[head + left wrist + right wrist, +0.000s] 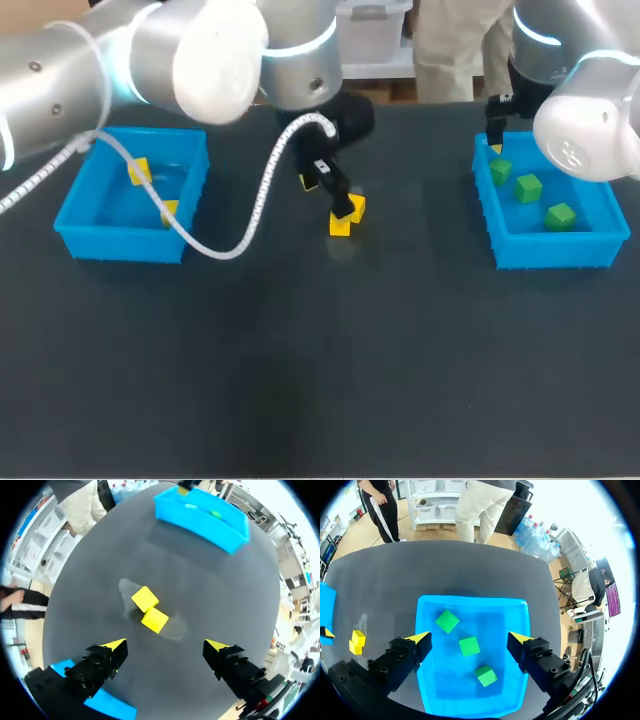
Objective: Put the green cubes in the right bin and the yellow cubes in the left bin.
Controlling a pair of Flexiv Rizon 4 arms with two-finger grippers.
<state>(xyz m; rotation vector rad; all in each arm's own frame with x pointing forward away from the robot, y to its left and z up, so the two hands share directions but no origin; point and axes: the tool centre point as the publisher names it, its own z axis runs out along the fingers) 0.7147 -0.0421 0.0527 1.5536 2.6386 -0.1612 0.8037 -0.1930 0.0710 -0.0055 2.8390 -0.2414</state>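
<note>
Two yellow cubes (340, 222) (356, 207) touch each other on the dark table near its middle. My left gripper (328, 197) hangs open just above them; in the left wrist view both cubes (145, 599) (154, 620) lie ahead of its spread fingers (165, 652). The left bin (120, 245) holds two yellow cubes (139, 171) (170, 211). In the right bin (550, 250) lie three green cubes (500, 171) (528, 186) (560, 215). My right gripper (469, 639) is open above that bin (470, 599), over the green cubes (447, 621) (485, 675).
A white coiled cable (250, 220) hangs from my left arm, across the table between the left bin and the loose cubes. The right bin (202, 516) shows far ahead of the left gripper. The front half of the table is bare dark surface.
</note>
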